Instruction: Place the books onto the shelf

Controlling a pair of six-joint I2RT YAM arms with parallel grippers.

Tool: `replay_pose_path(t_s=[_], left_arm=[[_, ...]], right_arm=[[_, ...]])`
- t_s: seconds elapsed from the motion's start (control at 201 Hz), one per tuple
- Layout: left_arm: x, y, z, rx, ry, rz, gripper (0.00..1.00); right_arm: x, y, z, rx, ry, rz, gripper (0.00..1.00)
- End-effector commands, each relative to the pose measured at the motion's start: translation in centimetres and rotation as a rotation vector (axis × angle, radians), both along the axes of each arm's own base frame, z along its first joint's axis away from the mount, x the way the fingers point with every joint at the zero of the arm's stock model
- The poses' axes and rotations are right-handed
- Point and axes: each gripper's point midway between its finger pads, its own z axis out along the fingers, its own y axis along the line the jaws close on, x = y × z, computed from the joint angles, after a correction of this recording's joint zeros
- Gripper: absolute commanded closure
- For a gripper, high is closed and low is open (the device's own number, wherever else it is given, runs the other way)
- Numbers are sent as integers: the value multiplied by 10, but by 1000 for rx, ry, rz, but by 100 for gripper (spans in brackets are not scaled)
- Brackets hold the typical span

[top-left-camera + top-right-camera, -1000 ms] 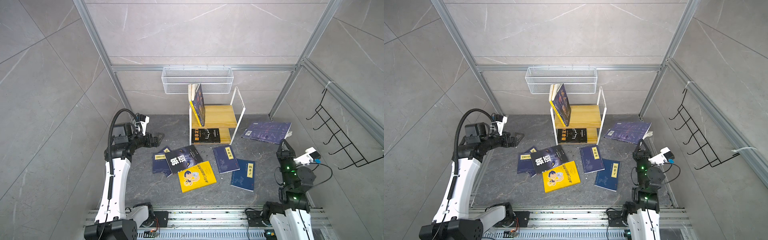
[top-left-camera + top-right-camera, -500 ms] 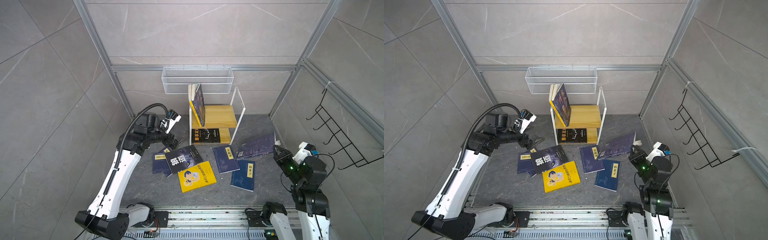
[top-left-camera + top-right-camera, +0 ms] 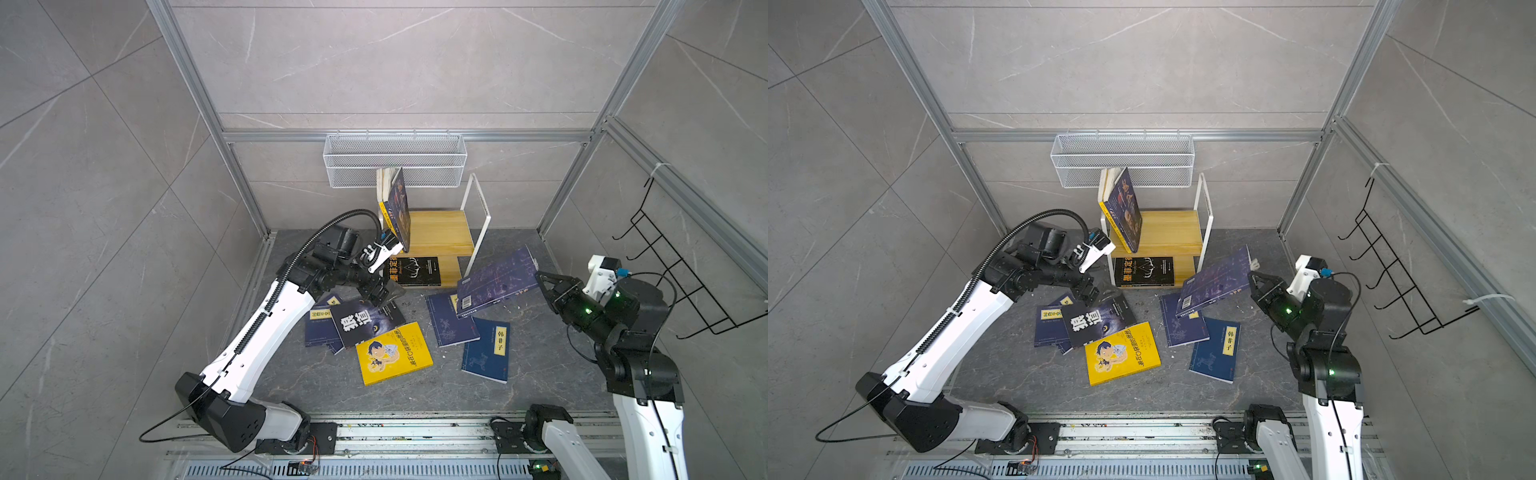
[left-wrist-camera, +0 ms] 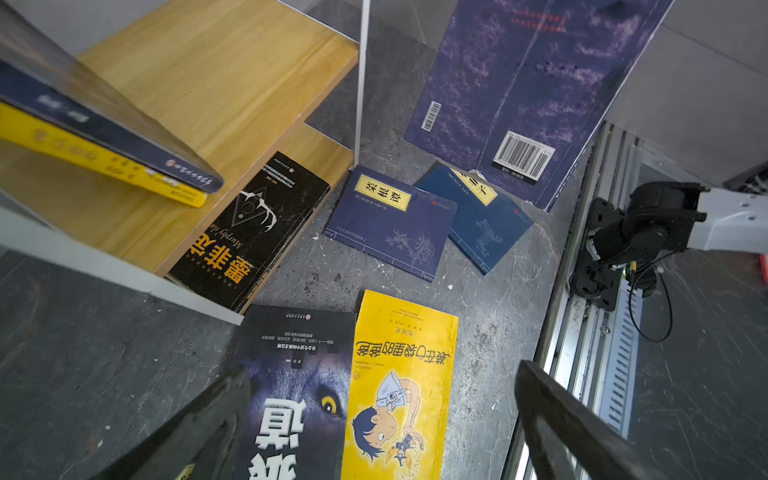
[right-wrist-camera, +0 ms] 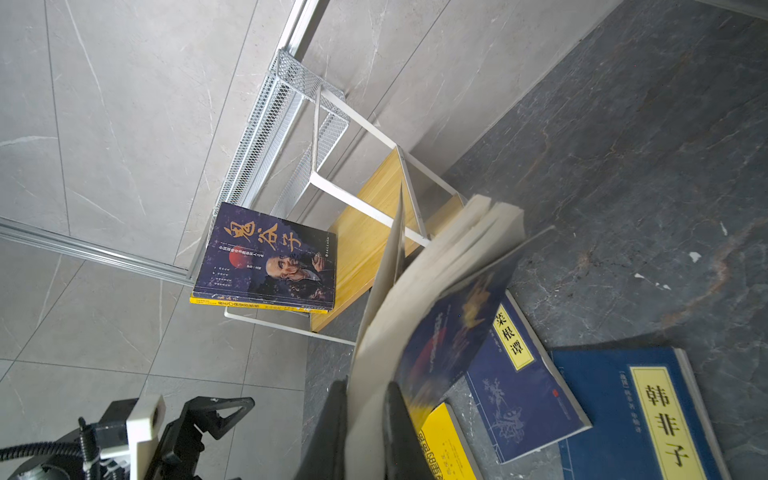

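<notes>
The shelf (image 3: 440, 232) stands at the back with two books (image 3: 397, 212) leaning upright on its top board and a black book (image 3: 413, 270) on the lower board. My right gripper (image 3: 540, 279) is shut on the edge of a purple book (image 3: 496, 278), held tilted off the floor right of the shelf; in the right wrist view the right gripper (image 5: 366, 388) pinches that purple book's pages (image 5: 436, 299). My left gripper (image 3: 388, 293) hangs open over the black wolf-cover book (image 3: 365, 322), which lies beside a yellow cartoon book (image 3: 392, 353). In the left wrist view the left gripper (image 4: 382, 386) straddles both covers.
Two navy books (image 3: 451, 320) (image 3: 488, 349) lie on the floor under the lifted book, and a navy stack (image 3: 320, 328) lies left of the wolf book. A white mesh basket (image 3: 395, 160) hangs above the shelf. A black hook rack (image 3: 673, 274) is on the right wall.
The right gripper has lifted the purple book off the floor and carried it left, tilted. The left arm swung right from the left wall to above the wolf book.
</notes>
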Motion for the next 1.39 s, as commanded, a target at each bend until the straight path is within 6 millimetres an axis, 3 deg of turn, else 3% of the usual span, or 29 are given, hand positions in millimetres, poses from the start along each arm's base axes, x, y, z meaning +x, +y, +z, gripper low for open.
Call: replay_pose_path(t_s=[0.0, 0.199, 0.329, 0.458, 0.652, 0.827, 0.911, 1.185, 1.389], left_arm=[[-3, -8, 22, 28, -121, -44, 0], [-17, -38, 33, 107, -267, -156, 0], [-26, -53, 40, 87, -267, -182, 0], [-22, -62, 39, 62, -232, -147, 0], [-14, -70, 17, 119, -238, -128, 0], [-2, -74, -9, 194, -256, -103, 1], [2, -74, -15, 214, -262, -90, 4], [2, -71, -20, 212, -252, -71, 42], [4, -69, -23, 216, -254, -55, 47]], right_arm=[[12, 9, 32, 7, -54, -20, 100], [44, 53, 30, -4, 30, -12, 100], [60, 57, 30, 35, 41, -81, 100], [72, 68, 25, 102, 73, -108, 100], [81, 95, 24, 191, 90, -87, 100], [80, 105, 36, 207, 75, -62, 100], [77, 108, 41, 220, 69, -44, 100], [67, 110, 44, 246, 65, -13, 100], [64, 113, 44, 261, 71, 5, 100]])
